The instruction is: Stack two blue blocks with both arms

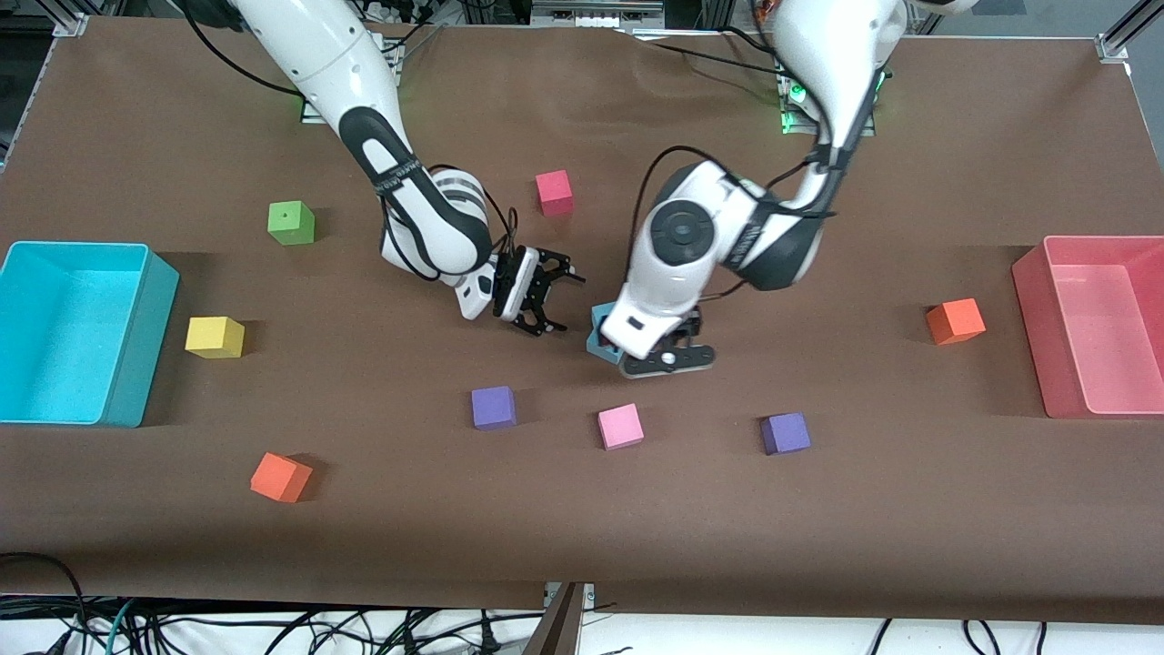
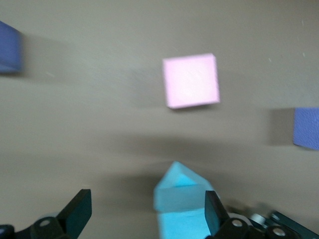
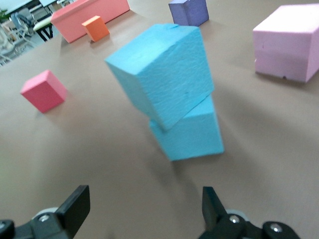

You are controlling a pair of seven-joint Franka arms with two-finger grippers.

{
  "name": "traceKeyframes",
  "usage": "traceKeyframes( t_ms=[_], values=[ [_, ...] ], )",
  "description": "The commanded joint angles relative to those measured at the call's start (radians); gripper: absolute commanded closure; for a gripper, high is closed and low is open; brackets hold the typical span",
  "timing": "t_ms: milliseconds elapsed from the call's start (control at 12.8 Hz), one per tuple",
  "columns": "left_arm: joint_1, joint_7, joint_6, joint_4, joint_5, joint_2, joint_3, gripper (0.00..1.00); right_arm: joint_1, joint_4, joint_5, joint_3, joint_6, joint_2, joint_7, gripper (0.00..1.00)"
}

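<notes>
I read the left gripper (image 1: 668,357) as released: its fingers (image 2: 79,211) stand wide apart in the left wrist view, directly over the two blue blocks (image 3: 174,94) and gripping nothing. The two blue blocks sit near the middle of the desk (image 1: 582,509), one on top of the other; in the right wrist view the upper block is tilted and twisted against the lower block (image 3: 192,132), its edges not aligned with those below. I read the right gripper (image 1: 536,293) as released as well, its fingers spread and empty, hanging just beside the stack toward the right arm's end of the desk and not touching it. Nearer to the front camera than the stack lie a pink cube (image 1: 620,427) and two purple cubes (image 1: 494,407), each apart from the stack with bare desk between. A red cube (image 1: 554,192) lies farther from the front camera. The blue bin (image 1: 136,327) and the pink bin (image 1: 1032,300) stand at the two ends of the desk, well apart from both grippers.
</notes>
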State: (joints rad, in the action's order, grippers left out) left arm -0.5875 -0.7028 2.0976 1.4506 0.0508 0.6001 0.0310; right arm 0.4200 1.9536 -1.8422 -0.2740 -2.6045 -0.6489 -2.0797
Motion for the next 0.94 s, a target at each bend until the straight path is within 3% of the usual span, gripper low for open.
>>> traceKeyframes(
  t_ms=[0, 470, 626, 861],
  values=[
    [0.136, 0.104, -0.027, 0.207, 0.015, -0.221, -0.057, 0.00, -0.035, 0.200, -0.009, -0.001, 0.064, 0.191, 0.125, 0.00],
    [0.377, 0.346, -0.324, 0.289, 0.017, -0.500, -0.099, 0.00, -0.098, 0.294, -0.005, 0.007, 0.338, 0.333, 0.614, 0.00],
    [0.449, 0.436, -0.443, 0.289, 0.015, -0.568, -0.099, 0.00, -0.106, 0.304, -0.005, 0.007, 0.353, 0.389, 0.874, 0.00],
    [0.517, 0.503, -0.513, 0.290, 0.004, -0.632, -0.097, 0.00, -0.112, 0.317, -0.003, 0.006, 0.366, 0.471, 1.238, 0.00]
  ],
)
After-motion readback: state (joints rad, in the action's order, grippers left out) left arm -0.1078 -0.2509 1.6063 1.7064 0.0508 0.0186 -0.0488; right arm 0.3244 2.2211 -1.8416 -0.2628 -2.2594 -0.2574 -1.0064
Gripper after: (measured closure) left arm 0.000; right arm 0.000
